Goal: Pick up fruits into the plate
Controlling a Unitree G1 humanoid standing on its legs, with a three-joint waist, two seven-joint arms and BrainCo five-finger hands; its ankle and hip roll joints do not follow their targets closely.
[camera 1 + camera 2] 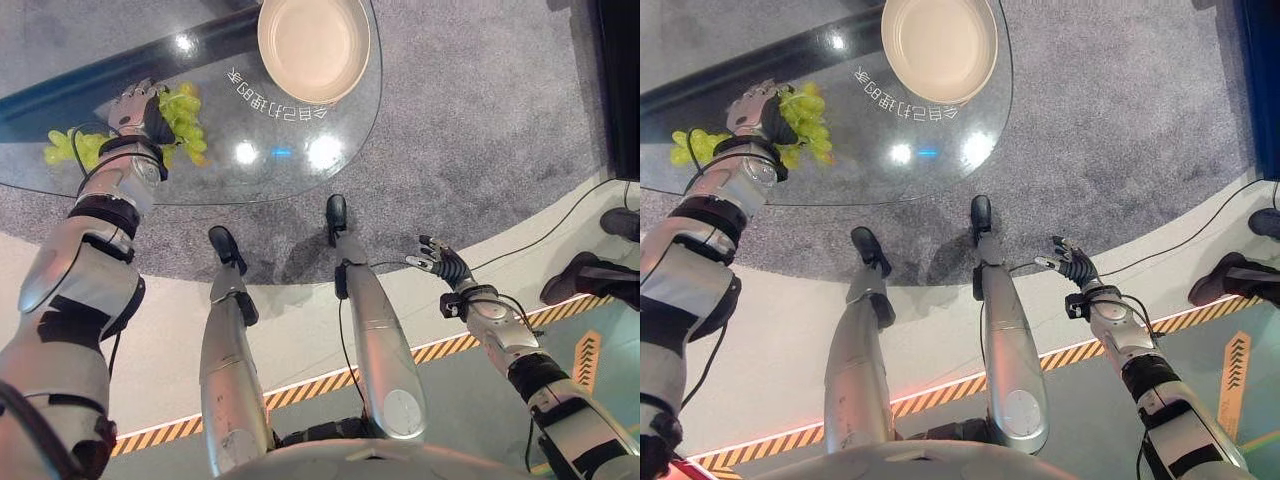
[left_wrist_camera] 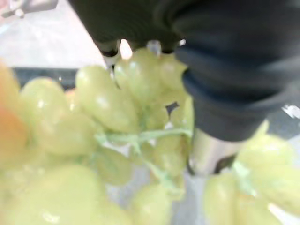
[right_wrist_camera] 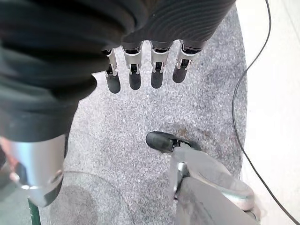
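Observation:
A bunch of green grapes (image 1: 185,122) lies on the left part of the round glass table (image 1: 270,165). My left hand (image 1: 135,105) is on that bunch, fingers still mostly spread and starting to close. Up close, the grapes (image 2: 108,108) press against the palm with the thumb (image 2: 211,152) beside them. More green grapes (image 1: 70,148) lie on the glass just left of my wrist. The cream plate (image 1: 313,45) stands empty at the table's far side, to the right of the hand. My right hand (image 1: 445,262) hangs low on the right, away from the table, with its fingers (image 3: 135,75) straight.
The table stands on grey carpet (image 1: 480,120). A yellow-and-black striped line (image 1: 450,348) crosses the floor nearer to me. A person's dark shoes (image 1: 585,275) show at the right edge.

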